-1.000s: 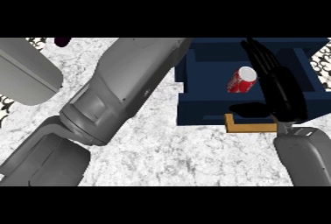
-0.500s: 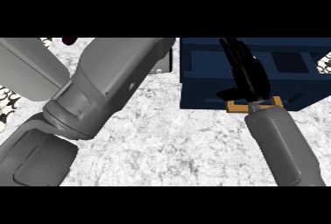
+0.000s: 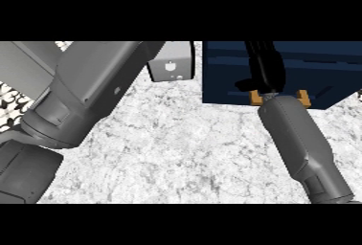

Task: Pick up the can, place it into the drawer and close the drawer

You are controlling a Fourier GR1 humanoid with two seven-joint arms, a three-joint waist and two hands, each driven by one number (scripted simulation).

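One right hand [image 3: 265, 72] — fingers straight, pointing up-view over drawer [image 3: 219, 76].

The right hand [image 3: 263, 67] lies over the dark blue drawer [image 3: 318, 72] with its black fingers stretched straight towards the top edge. Its wrist sits at the orange handle [image 3: 302, 97]. The right forearm [image 3: 304, 143] slants across the marbled counter [image 3: 184, 153]. The left forearm [image 3: 84, 95] fills the left side, next to a small grey box [image 3: 172, 64].

No word or number can be read. The small grey box [image 3: 172, 64] at twelve o'clock bears only a tiny white emblem, too small to make out.
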